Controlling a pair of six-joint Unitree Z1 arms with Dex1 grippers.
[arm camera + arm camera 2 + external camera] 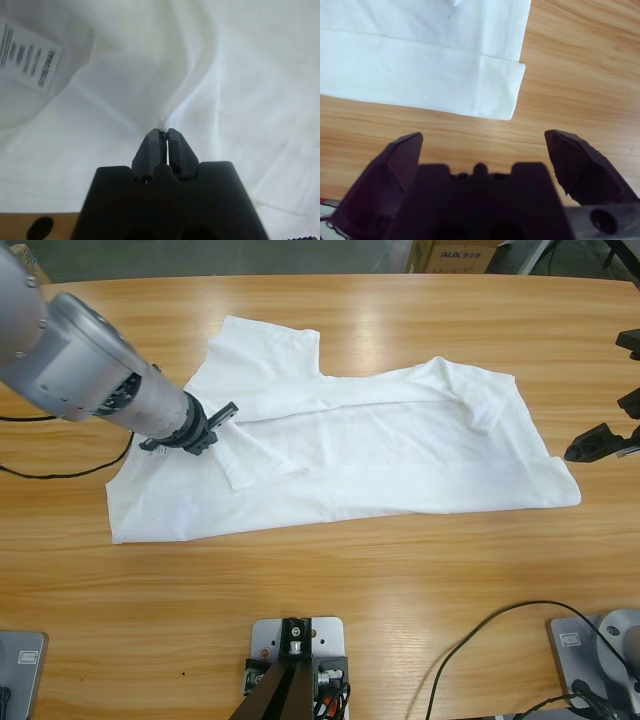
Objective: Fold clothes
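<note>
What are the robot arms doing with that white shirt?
They are working on folding a white T-shirt that lies spread out, partly folded over itself, on the wooden table. The left end effector has pinched a bit of the cloth between its shut jaws, near the shirt's left side. The right end effector is wide open and holds nothing; it hangs over bare table just off a folded corner of the shirt. A small printed label shows close to the left one.

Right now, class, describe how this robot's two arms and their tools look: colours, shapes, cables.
The left arm is a thick silver-grey cylinder narrowing to a black wrist. The left tool has two short, tapered black jaws. The right tool is black too, with broad wedge-shaped jaws. A thin black cable trails beneath the left arm.
</note>
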